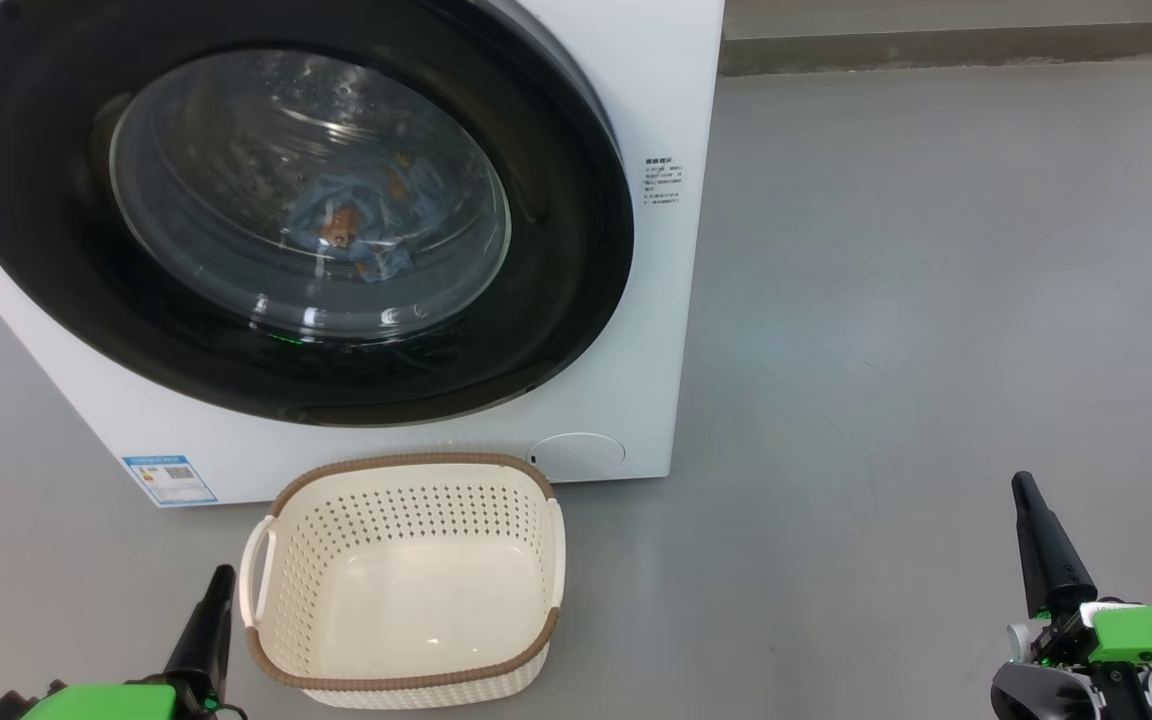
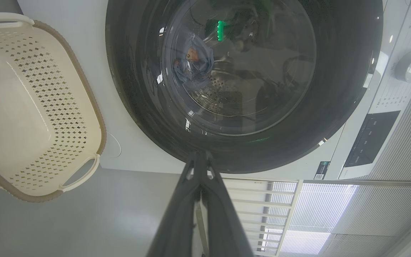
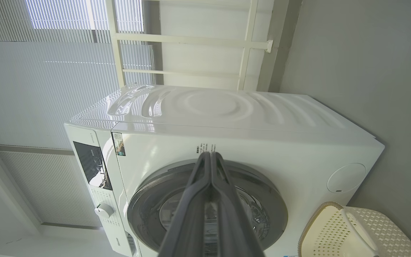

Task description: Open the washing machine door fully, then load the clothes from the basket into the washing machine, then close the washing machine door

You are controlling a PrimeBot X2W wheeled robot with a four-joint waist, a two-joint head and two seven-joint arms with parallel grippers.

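I see the glossy black round door [image 1: 556,250] shut, light blue bear-print clothes [image 1: 366,215] visible through it; left gripper [image 2: 200,155] and right gripper [image 3: 211,155] each have 2 fingers pressed together.

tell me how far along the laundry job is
Looks finished. The basket is empty, and the clothes show through the washing machine door, which sits shut. Nothing is in hand: left gripper and right gripper are shut and empty. Nothing remains.

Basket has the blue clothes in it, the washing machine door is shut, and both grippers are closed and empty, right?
No: the basket is empty. The head view shows the clothes inside the drum, behind the shut washing machine door. The left gripper and right gripper are closed and empty.
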